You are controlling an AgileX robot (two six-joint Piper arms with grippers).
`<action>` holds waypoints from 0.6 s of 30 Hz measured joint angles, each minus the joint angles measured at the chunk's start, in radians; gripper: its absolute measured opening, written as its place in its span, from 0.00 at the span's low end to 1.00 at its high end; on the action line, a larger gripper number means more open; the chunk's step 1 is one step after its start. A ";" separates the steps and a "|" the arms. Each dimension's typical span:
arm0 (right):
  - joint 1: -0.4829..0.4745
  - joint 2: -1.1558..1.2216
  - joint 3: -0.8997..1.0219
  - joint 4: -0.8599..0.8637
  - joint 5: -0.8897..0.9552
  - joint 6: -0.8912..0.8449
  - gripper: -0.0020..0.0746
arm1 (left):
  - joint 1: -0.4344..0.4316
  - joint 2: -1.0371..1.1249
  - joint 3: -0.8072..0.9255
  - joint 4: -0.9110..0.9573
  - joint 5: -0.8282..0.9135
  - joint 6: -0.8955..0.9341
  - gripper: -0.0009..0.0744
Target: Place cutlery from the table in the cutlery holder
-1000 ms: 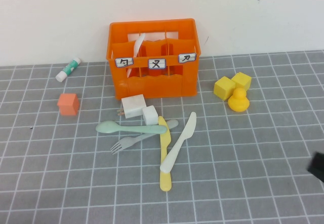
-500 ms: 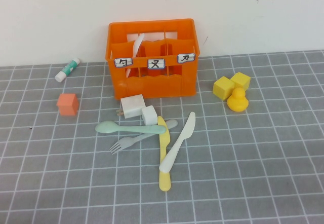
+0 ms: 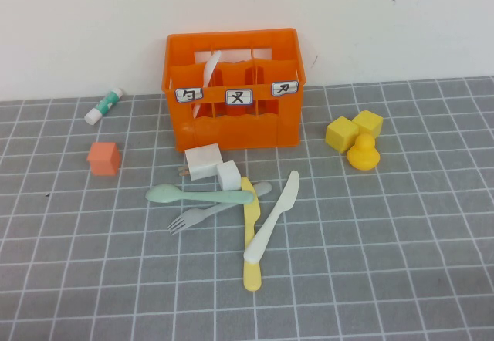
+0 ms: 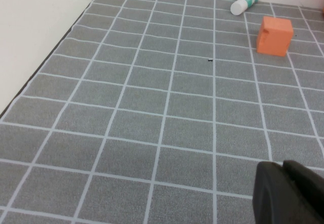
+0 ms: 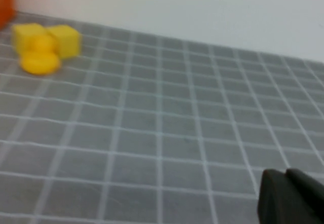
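Cutlery (image 3: 231, 210) heaped before cutlery holder (image 3: 233, 86); pickup pending, next a reach. Left gripper (image 4: 291, 193), right gripper (image 5: 293, 196) far from holder, both closed.

From above we look down the table (image 3: 401, 279); our wrist cameras skim low, perhaps sharing its cube (image 4: 274, 35) and duck (image 5: 38, 57).

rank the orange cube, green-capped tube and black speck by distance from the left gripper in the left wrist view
Left gripper sits at the frame's near edge; the right gripper is moving.
1. black speck, on bare table
2. orange cube, beyond it
3. green-capped tube, by the wall
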 joint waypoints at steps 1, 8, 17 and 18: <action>-0.029 -0.020 0.018 0.004 0.002 -0.012 0.02 | 0.000 0.000 0.000 0.000 0.000 0.000 0.01; -0.077 -0.073 0.035 0.009 0.059 -0.058 0.02 | 0.000 0.000 0.000 0.000 0.000 0.000 0.01; -0.077 -0.123 0.035 0.020 0.174 -0.095 0.02 | 0.000 0.000 0.000 0.000 0.000 0.000 0.01; -0.077 -0.125 0.035 0.020 0.174 -0.097 0.02 | 0.000 0.000 0.000 0.000 0.000 0.000 0.01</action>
